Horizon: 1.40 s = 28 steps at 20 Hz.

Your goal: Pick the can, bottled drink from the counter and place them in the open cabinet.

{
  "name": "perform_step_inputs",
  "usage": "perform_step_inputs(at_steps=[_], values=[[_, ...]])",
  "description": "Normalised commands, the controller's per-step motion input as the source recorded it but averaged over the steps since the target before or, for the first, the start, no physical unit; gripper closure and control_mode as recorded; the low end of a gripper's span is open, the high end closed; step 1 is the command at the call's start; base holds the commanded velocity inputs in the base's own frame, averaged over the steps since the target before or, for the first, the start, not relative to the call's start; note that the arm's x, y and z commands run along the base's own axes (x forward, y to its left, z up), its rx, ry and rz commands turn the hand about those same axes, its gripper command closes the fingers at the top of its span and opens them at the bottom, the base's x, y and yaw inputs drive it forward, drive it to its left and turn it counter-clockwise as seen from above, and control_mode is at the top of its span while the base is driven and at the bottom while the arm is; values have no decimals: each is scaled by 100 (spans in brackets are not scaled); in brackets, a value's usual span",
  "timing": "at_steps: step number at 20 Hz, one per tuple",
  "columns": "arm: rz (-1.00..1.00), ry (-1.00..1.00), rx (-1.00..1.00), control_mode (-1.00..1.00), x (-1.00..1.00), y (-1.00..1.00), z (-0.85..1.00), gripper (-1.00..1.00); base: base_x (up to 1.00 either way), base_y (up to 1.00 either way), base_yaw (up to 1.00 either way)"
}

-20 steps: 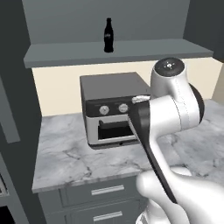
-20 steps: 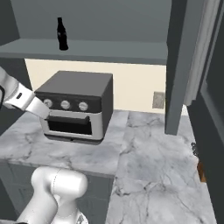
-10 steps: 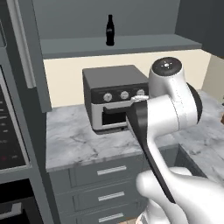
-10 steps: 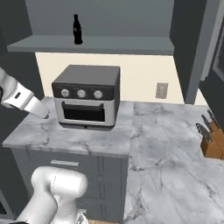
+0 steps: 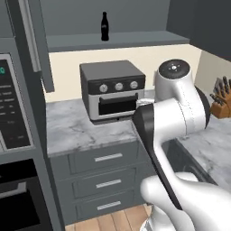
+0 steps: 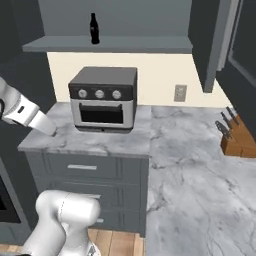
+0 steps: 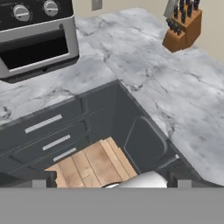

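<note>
The bottled drink is a small black bottle standing upright on the shelf of the open cabinet, above the toaster oven. From the right base view the bottled drink stands a little left of the middle of the open cabinet. My gripper is open, its dark fingertips wide apart with nothing between them. It hangs far below the shelf and looks down at drawer fronts and floor. The can is out of view.
A toaster oven sits on a marble countertop over grey drawers. A knife block stands at the right. The cabinet's tall door hangs open at the left. A wall oven is at the far left.
The whole picture has shifted and pulled back, so the base has moved; drawers and floor have come into sight. The bottle stays on the shelf and the gripper stays open.
</note>
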Motion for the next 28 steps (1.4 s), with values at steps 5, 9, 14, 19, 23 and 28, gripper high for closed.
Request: perform_step_inputs(at_steps=[5, 9, 14, 19, 23, 28], values=[[0, 0, 0, 100, 0, 0, 0, -100, -60, 45, -2], [0, 0, 0, 100, 0, 0, 0, -100, -67, 57, 0], [0, 0, 0, 100, 0, 0, 0, -100, -18, 35, 2], [0, 0, 0, 100, 0, 0, 0, -100, -20, 33, 49], [0, 0, 0, 100, 0, 0, 0, -100, -20, 66, 66], [0, 0, 0, 100, 0, 0, 0, -100, -19, 87, 69]])
